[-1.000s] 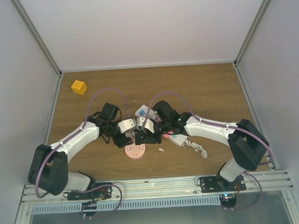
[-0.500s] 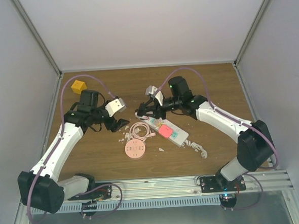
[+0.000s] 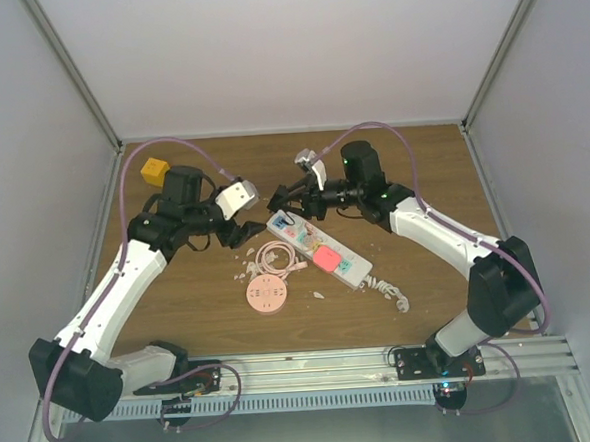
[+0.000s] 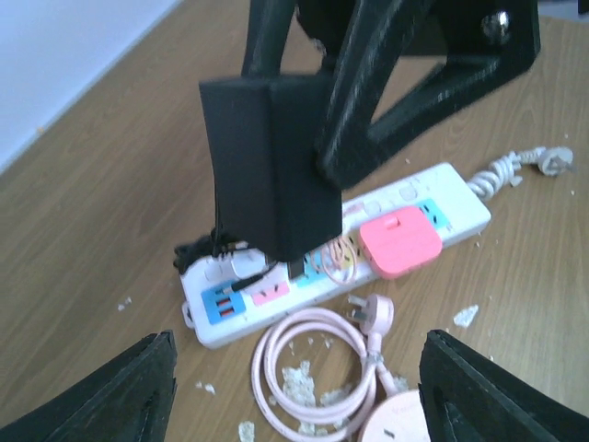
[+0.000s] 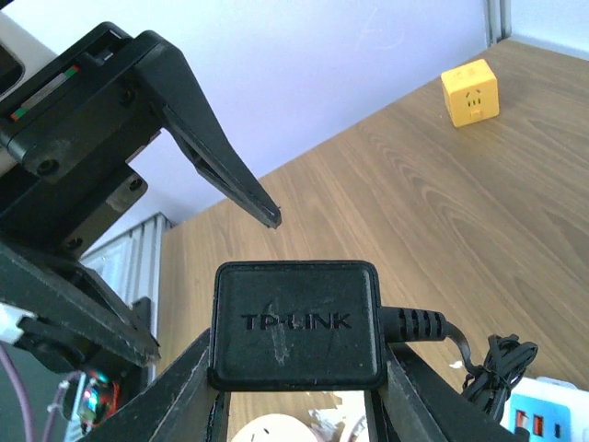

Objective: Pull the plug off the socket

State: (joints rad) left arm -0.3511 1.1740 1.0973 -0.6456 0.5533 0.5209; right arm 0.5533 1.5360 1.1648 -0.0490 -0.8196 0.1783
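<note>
A black TP-LINK plug (image 5: 294, 322) sits clamped between the fingers of my right gripper (image 5: 296, 354). It hangs over the left end of the white power strip socket (image 3: 350, 269), and its pins look clear of the slots. The left wrist view shows the plug (image 4: 267, 166) above the strip (image 4: 465, 207), with its bundled black cord dangling beside it. My left gripper (image 3: 244, 231) is open and empty, just left of the strip. In its own view, this gripper (image 4: 299, 396) straddles a coiled pink cable (image 4: 317, 368).
A pink adapter (image 3: 327, 258) is plugged into the middle of the strip. A round pink socket hub (image 3: 267, 296) lies in front, and its cable (image 3: 277, 256) is coiled beside the strip. A yellow cube (image 3: 155, 171) stands at the back left. White crumbs litter the wood.
Both arms have drawn back from a huddle over the pink hub. The right gripper has carried the black plug up and away from the strip. The left gripper has risen away from the strip.
</note>
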